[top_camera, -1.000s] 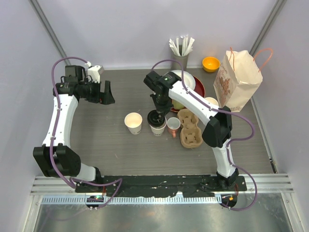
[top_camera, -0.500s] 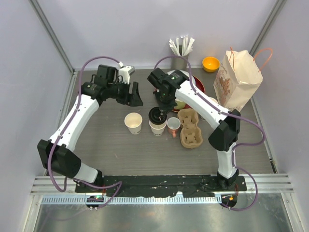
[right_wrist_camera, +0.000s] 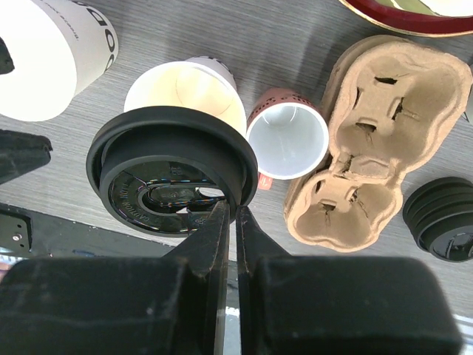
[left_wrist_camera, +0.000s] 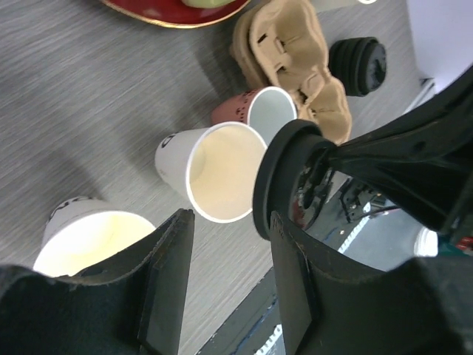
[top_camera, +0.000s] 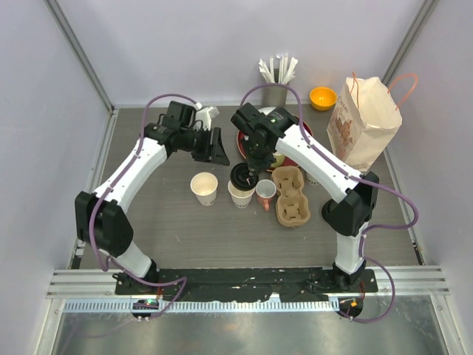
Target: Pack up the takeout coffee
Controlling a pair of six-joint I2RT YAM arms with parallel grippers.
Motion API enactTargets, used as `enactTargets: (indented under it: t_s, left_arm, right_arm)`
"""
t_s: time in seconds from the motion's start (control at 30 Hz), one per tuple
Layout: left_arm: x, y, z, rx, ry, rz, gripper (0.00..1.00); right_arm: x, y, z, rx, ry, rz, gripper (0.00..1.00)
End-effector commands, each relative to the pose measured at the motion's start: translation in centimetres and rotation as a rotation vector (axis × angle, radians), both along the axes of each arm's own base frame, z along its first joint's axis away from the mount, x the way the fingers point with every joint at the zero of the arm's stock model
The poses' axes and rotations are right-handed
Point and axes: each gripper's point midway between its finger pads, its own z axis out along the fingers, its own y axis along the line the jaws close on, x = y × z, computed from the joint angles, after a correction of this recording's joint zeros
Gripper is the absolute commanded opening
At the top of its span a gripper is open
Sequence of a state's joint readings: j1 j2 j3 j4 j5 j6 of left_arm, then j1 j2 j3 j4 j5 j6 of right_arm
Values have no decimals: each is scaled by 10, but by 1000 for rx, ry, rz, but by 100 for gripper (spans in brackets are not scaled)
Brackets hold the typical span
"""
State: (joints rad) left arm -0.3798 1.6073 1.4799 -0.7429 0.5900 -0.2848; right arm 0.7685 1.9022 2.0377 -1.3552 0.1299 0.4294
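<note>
Black lid (right_wrist_camera: 166, 177) clenched in my right claw (right_wrist_camera: 230, 211); left claw (left_wrist_camera: 228, 222), empty and half-shut, just reached eleven o'clock of the cup (right_wrist_camera: 185, 89), likely to brace it

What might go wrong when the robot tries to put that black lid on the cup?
The right claw pinches the lid only at its rim, so it may tilt or slip. The cup below stands unheld beside a mug, so an off-centre push may tip it. The left claw hovers close and might bump it.

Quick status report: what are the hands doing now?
Right hand shut on black lid, by an open cup. Left hand open, empty. Second cup unlidded. Pink mug close beside.
</note>
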Motion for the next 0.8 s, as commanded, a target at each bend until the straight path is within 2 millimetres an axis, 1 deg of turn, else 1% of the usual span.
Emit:
enactTargets:
  t_s: [0.0,0.03,0.1,0.2,0.3,0.33,0.37,0.5,0.57,0.7,0.77]
  left_arm:
    - [-7,-16,19,-112,-18,-42,50]
    - [-7,-16,17,-111,-17,-41,50]
    - [-9,-16,9,-103,14,-34,49]
    - [-9,-16,-5,-90,57,-23,43]
    - [-8,-15,-13,-81,77,-7,38]
    - [-9,-16,-14,-83,83,-4,34]
    - [-8,-16,-15,-82,84,0,33]
    - [-8,-12,-25,-52,85,36,32]
    - [-6,-11,-26,-46,77,49,31]
    - [-7,-11,-31,-38,81,59,31]
    - [-8,-12,-35,-33,88,58,31]
  right_arm:
    - [-27,-31,9,-81,66,-18,1]
    - [-27,-31,8,-82,67,-20,1]
    - [-27,-30,9,-81,67,-16,1]
    - [-25,-28,7,-80,67,-19,1]
    - [-24,-27,0,-99,87,-21,1]
    - [-24,-26,-4,-104,99,-16,1]
    - [-24,-25,-6,-106,107,-10,1]
    - [-29,-20,-16,-104,155,10,1]
    - [-29,-20,-23,-121,171,10,1]
    - [-23,-21,-32,-153,175,9,1]
    - [-20,-21,-33,-156,173,7,1]
